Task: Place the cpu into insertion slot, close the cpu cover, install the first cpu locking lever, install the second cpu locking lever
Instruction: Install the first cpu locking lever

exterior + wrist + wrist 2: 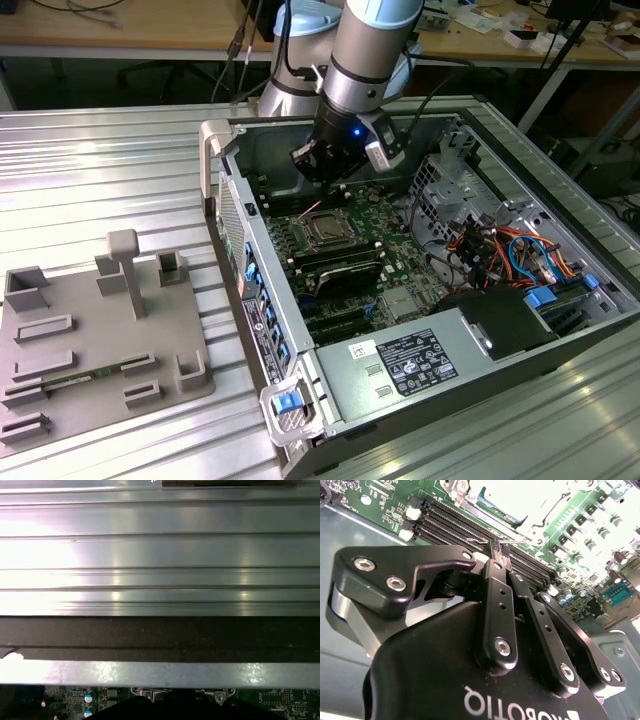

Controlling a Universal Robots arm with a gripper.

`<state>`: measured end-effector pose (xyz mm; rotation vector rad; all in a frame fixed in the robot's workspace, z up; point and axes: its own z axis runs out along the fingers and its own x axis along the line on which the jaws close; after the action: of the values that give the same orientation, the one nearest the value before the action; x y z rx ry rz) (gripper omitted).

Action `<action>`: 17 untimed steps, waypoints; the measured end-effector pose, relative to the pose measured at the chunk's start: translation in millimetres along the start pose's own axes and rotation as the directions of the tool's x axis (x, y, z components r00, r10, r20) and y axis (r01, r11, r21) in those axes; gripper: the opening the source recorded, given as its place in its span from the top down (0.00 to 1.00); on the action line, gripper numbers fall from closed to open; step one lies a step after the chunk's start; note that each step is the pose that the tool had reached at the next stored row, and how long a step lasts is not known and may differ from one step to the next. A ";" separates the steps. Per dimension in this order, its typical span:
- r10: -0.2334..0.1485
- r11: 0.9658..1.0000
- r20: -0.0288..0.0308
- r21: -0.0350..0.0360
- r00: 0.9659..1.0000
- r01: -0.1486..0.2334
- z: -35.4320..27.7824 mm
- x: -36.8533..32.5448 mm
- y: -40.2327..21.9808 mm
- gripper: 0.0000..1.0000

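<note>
My gripper hangs inside the open computer case, just behind the insertion slot on the green board. In the second wrist view its black fingers are pressed together, and their tips meet on a thin wire cpu locking lever that runs out to both sides. In the exterior view that lever slants up from the socket's edge towards the gripper. The silver cpu cover lies flat around the slot's dark centre. I cannot make out the cpu itself. The slot is washed out bright in the second wrist view.
Long black memory slots run beside the socket. A power supply and a bundle of cables fill the case on the exterior view's right. A grey fixture plate lies on the ribbed table. The case wall stands close.
</note>
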<state>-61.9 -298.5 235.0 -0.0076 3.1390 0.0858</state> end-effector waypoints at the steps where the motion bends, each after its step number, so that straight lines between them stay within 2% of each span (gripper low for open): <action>1: -0.002 1.000 0.000 0.000 1.000 0.002 1.3 -1.1 0.6 0.89; 3: -0.007 1.000 0.000 0.000 1.000 0.007 4.2 -4.1 1.4 0.89; 11: -0.011 1.000 0.000 0.000 1.000 0.011 4.6 -6.8 -0.4 0.89; 14: -0.012 1.000 0.003 -0.001 1.000 0.012 4.3 -5.0 -0.7 0.89; 17: -0.013 1.000 0.008 -0.001 1.000 0.013 2.3 -2.0 -0.6 0.89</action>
<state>-59.9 -298.9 232.6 -0.0276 3.1304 0.0866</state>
